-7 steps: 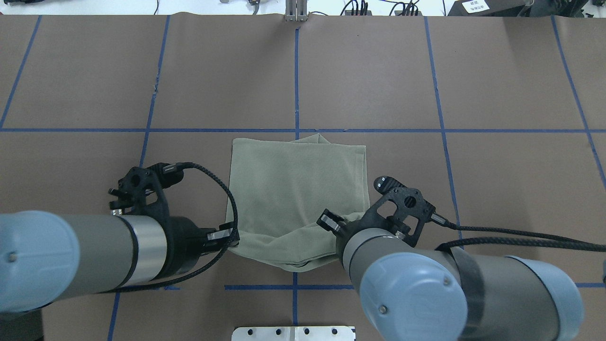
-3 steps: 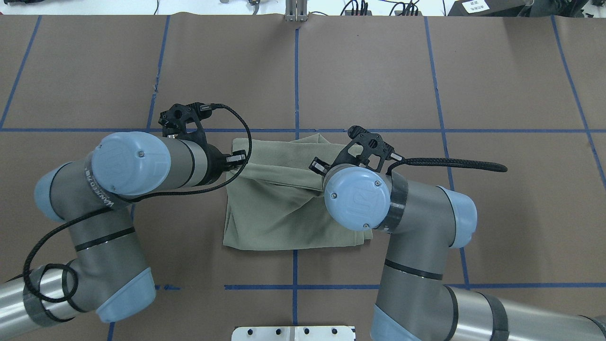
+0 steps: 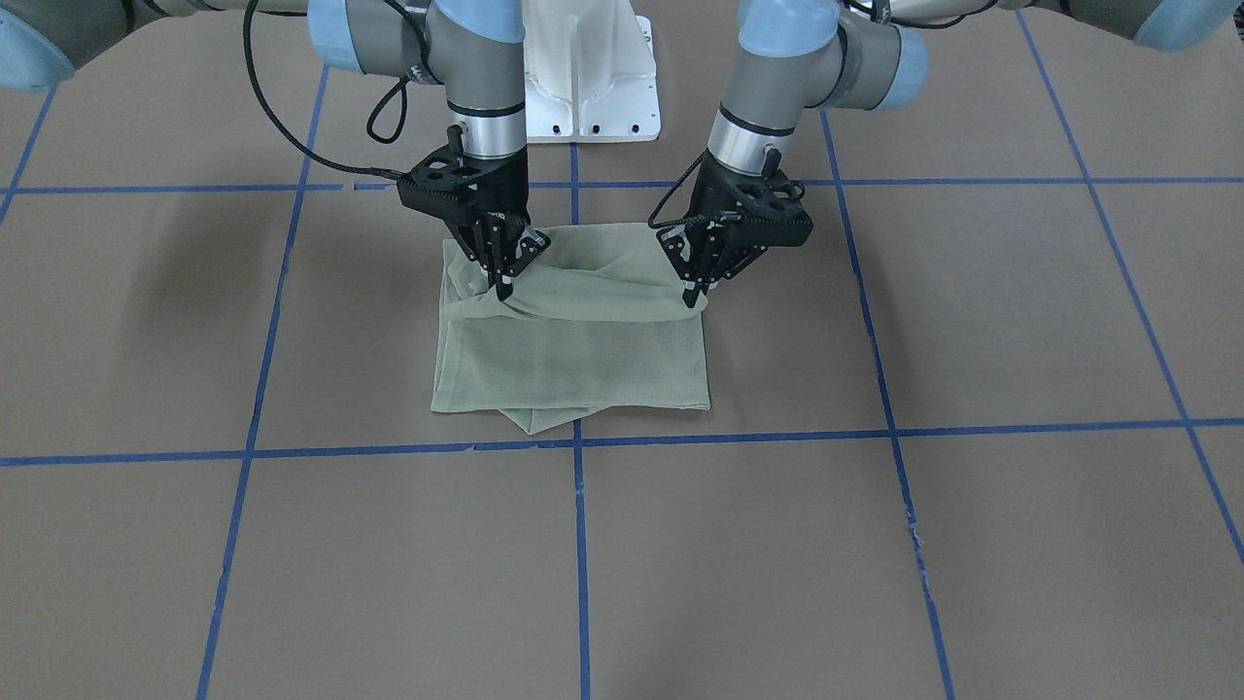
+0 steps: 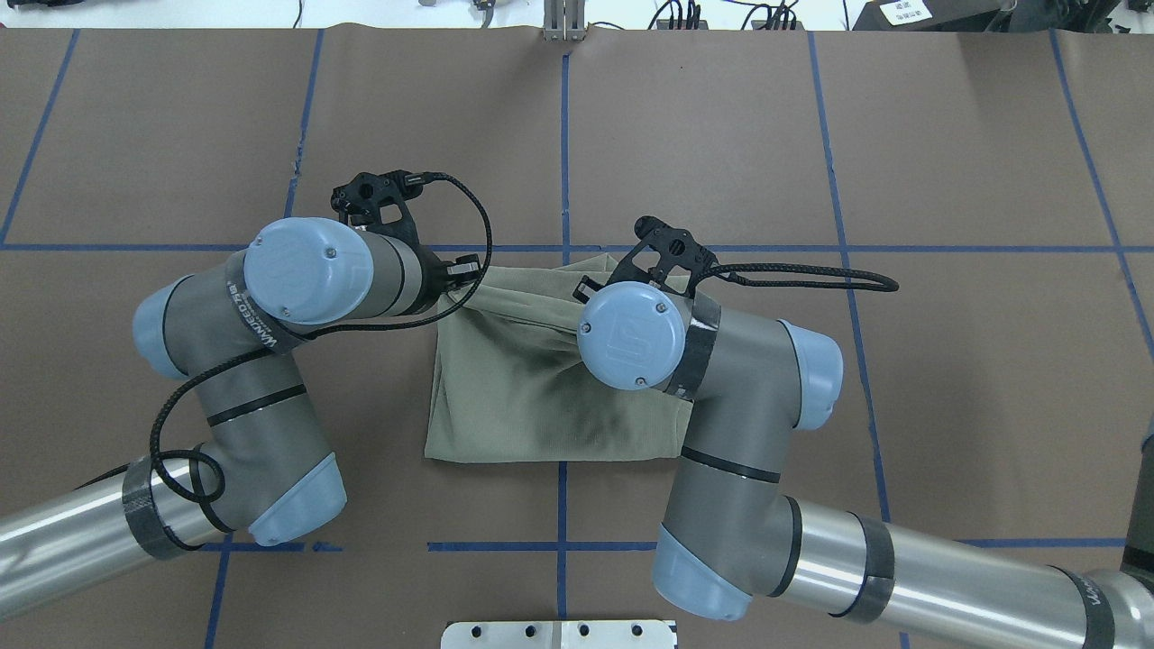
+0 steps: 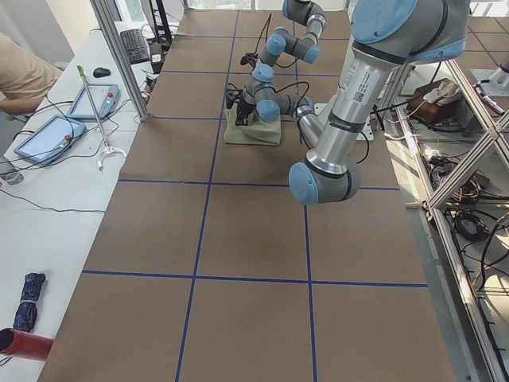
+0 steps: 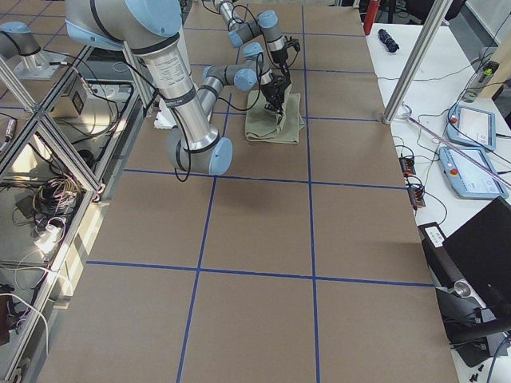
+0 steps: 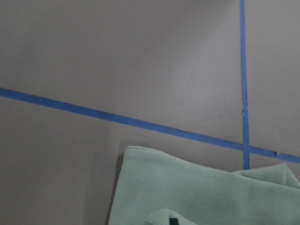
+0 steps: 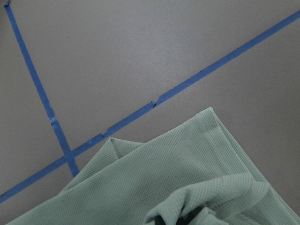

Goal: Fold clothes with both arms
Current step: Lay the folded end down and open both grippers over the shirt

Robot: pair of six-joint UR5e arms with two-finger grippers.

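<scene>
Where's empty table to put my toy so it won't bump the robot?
Past the blue tape line beyond the shirt, the table is bare. It's crowded over the shirt, where the left gripper and right gripper pinch it.

White letters run along a black band [image 4: 245,311] wrapped round the left arm [image 4: 261,424], just behind the left pincer [image 3: 696,289]. They are too small to make out. The round blue cap [image 4: 634,335] directly behind the right pincer [image 3: 502,285] bears a raised "UR" mark. Far beyond the right pincer, a white label [image 4: 906,11] on a dark box carries print that cannot be read.
</scene>
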